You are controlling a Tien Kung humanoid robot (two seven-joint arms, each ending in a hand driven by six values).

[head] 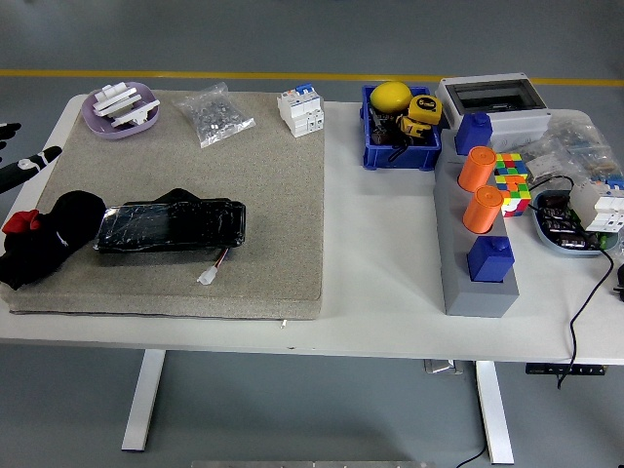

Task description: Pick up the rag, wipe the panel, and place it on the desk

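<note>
The black rag, with a small red patch on it, lies bunched at the left edge of the grey mat. It touches the left end of the black panel, which lies flat on the mat with a short wire and white plug at its front. My left hand shows only at the picture's left edge, above and apart from the rag. Its fingers are spread and hold nothing. The right arm is out of sight.
A purple dish, a bag of small parts and a white breaker line the mat's far edge. On the right stand a blue bin, a grey block with orange cylinders, and a cable.
</note>
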